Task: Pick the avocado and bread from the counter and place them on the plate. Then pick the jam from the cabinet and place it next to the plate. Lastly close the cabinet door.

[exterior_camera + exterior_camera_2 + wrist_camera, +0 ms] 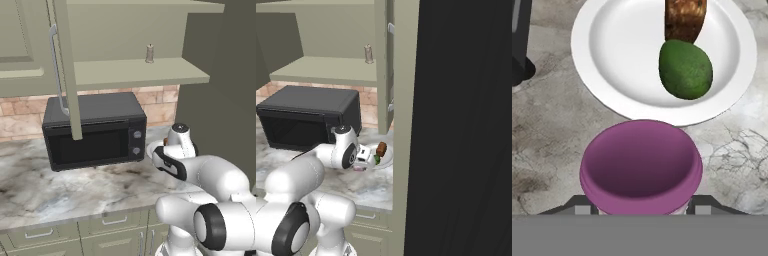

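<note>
The purple jam (641, 165) jar sits between my fingertips (579, 205), low over the marbled counter (547, 140), with my gripper (641, 206) shut on it. Just beyond the jar lies the white plate (619, 55), carrying the dark green avocado (685, 69) and the brown bread (684, 19) side by side. From the right base view my gripper (361, 159) hangs at the plate's (388, 159) near-left edge, with the bread (381, 148) and avocado (376, 159) on it. The cabinet door (66, 65) stands open, and its silver handle (56, 70) faces left.
A black microwave (95, 131) stands on the counter (60, 190) under the open cabinet shelf (135, 72), left of the plate. A thin beige shaker (149, 53) is on that shelf. A tall dark panel (466, 125) walls off the right side.
</note>
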